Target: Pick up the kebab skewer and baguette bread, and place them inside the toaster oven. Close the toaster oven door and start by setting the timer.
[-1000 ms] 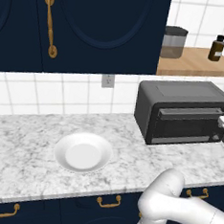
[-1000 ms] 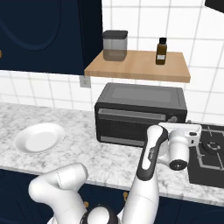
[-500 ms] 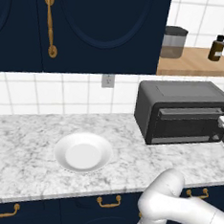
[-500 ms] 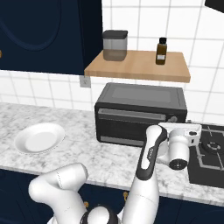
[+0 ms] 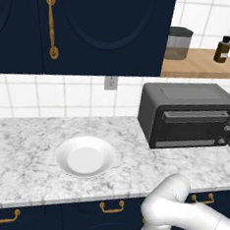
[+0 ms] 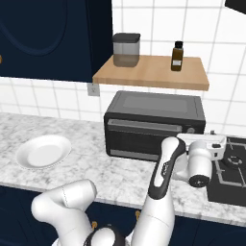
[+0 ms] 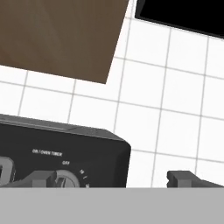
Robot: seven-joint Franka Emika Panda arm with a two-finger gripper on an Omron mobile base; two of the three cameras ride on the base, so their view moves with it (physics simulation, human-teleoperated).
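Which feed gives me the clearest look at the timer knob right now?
The hand view: the timer knob sits close, under its printed dial label, between the open gripper tips. In the right base view the toaster oven knobs are tiny; in the left base view they sit at the frame's edge.

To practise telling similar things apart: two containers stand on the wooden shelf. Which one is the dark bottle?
The small brown bottle with a black cap, at the shelf's right. The other, left, is a wider grey canister.

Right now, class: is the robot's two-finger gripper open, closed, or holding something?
Gripper: open, holding nothing, its fingertips apart beside the timer knob of the dark grey boxy toaster oven.
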